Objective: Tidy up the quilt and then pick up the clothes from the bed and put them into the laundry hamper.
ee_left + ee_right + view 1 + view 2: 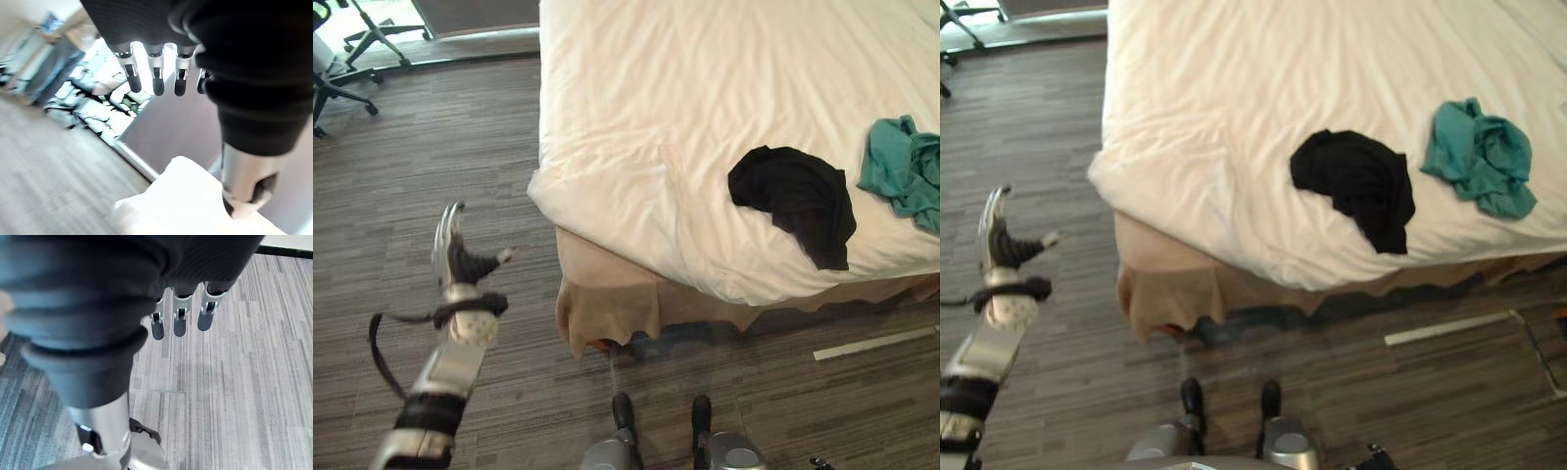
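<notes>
Now our left hand (455,257) hovers over floor, fingers straight, empty; right hand (178,318) likewise empty. Black garment (798,201) and teal garment (906,168) lie on quilt (705,88), well right of left hand.

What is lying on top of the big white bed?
A black garment and a teal garment lie apart on the white quilt. Whatever is under the quilt is covered.
</notes>
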Available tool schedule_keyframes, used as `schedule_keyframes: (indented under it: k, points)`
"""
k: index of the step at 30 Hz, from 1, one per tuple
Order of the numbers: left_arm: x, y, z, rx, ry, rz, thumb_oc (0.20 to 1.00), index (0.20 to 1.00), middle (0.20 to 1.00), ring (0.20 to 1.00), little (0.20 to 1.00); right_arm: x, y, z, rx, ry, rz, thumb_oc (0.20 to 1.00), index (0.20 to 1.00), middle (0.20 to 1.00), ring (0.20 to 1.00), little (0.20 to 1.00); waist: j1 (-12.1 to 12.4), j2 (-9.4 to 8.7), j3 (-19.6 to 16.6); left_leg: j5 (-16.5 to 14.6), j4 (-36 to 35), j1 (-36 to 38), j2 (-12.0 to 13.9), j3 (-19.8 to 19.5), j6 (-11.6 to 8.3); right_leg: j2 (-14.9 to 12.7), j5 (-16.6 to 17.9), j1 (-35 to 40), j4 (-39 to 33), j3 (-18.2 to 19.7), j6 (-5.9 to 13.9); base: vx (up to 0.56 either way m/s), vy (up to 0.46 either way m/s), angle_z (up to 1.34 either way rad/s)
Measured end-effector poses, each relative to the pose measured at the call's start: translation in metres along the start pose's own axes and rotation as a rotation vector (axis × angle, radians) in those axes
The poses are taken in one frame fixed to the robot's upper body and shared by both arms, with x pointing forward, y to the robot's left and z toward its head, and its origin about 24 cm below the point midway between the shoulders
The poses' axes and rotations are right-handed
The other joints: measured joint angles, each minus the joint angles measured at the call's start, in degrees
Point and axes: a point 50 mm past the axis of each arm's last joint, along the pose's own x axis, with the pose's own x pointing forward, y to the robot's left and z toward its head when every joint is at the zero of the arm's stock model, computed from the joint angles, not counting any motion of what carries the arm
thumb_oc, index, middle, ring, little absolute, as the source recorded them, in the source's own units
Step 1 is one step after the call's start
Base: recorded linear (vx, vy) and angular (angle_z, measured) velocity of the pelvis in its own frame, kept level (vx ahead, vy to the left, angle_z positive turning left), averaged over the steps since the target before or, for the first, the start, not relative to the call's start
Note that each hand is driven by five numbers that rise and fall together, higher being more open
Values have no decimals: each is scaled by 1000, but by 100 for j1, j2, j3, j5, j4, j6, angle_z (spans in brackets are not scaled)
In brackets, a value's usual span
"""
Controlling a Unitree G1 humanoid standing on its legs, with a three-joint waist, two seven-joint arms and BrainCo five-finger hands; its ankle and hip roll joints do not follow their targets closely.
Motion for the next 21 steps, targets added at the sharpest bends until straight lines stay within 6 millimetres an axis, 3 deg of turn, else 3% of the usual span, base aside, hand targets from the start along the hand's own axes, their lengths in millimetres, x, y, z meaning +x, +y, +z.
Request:
schedule_keyframes:
  k: [1, 4, 5, 8, 12, 13, 14, 15, 21]
  points:
    - [22, -1, 20, 78, -65, 7, 1000, 1000, 1000, 1000, 1000, 2, -2, 9, -3, -24, -4, 1000, 1000, 1000, 1000, 1000, -145, 38, 102, 13, 5, -95, 14, 125, 13, 6, 18, -173, 13, 94, 0, -160, 17, -23]
    - [65, -4, 72, 258, -219, 4, 1000, 1000, 1000, 1000, 1000, 5, -7, 34, -39, -102, -20, 1000, 1000, 1000, 1000, 1000, -239, 69, 284, 114, 34, -545, 33, 259, 40, 17, 107, -707, 74, 210, 17, -117, 8, -25]
    - [84, 5, 87, 335, -229, 33, 1000, 1000, 1000, 1000, 1000, 7, -12, 56, -31, -159, -37, 1000, 1000, 1000, 1000, 1000, -400, -16, 530, 146, 36, -615, 31, 326, 46, 16, 208, -783, 33, 270, 1, -66, -4, -28]
    - [108, 19, 104, 454, -215, 72, 1000, 1000, 1000, 1000, 1000, 7, -18, 83, -37, -237, -70, 1000, 1000, 1000, 1000, 1000, -728, -135, 921, 175, 36, -727, 25, 397, 71, 11, 251, -911, 28, 333, -5, -36, -12, -17]
    - [121, 18, 115, 707, -232, 40, 1000, 1000, 1000, 1000, 1000, 7, -16, 81, -53, -238, -72, 1000, 1000, 1000, 1000, 1000, -795, -120, 1208, 174, 37, -742, 34, 421, 69, 12, 255, -956, 23, 385, -11, -31, 0, -10]
    - [124, 20, 118, 753, -228, 34, 617, 617, 617, 617, 617, 7, -14, 79, -59, -239, -65, 1000, 1000, 1000, 1000, 1000, -774, -110, 1226, 173, 36, -713, 34, 422, 68, 11, 255, -939, 23, 399, -11, 1, -1, -7]
    - [124, 18, 115, 773, -224, 20, 335, 335, 335, 335, 335, 7, -13, 79, -50, -238, -62, 1000, 1000, 1000, 1000, 1000, -766, -111, 1226, 173, 36, -669, 34, 428, 68, 10, 255, -907, 23, 403, -11, 11, 1, -8]
    - [123, 17, 114, 795, -227, 9, 200, 200, 200, 200, 200, 7, -13, 79, -46, -240, -63, 1000, 1000, 1000, 1000, 1000, -767, -111, 1226, 173, 36, -629, 33, 433, 68, 6, 255, -872, 23, 403, -11, 31, 21, -6]
    - [87, -31, 59, 897, -199, -205, 200, 200, 200, 200, 200, 7, -17, 82, -14, -251, -70, 1000, 1000, 1000, 1000, 1000, -742, -103, 1180, -22, -2, -31, 47, 419, -39, 9, 241, -311, 8, 404, -27, 87, 26, -7]
